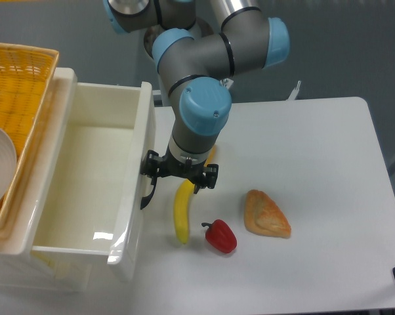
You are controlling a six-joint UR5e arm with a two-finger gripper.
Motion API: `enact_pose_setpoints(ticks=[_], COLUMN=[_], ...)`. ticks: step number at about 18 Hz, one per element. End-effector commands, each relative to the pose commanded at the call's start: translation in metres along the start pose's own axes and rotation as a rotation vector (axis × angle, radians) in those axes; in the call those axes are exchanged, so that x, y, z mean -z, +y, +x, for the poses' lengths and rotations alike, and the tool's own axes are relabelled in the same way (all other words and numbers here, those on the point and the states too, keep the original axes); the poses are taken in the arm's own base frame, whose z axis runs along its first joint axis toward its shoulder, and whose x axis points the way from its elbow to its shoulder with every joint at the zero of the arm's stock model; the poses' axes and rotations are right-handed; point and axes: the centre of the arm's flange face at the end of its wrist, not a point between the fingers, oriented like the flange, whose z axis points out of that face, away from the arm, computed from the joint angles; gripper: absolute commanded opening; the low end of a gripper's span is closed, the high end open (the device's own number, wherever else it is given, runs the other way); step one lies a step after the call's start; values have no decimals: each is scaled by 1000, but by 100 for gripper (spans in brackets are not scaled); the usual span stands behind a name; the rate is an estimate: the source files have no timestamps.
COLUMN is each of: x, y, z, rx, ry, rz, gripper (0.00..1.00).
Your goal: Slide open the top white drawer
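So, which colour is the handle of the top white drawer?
Black; the camera view shows the handle on the top white drawer.
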Motion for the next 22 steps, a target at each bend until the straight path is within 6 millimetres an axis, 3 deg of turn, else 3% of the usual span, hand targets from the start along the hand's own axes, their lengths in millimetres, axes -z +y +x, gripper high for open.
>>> enact_pose_setpoints(ticks=[3, 22], x=[7, 1], y=[-1, -4], z=[-3, -17], rx=[-1, 1], ry=[-2, 10], rz=[4, 4], gripper=[100, 100])
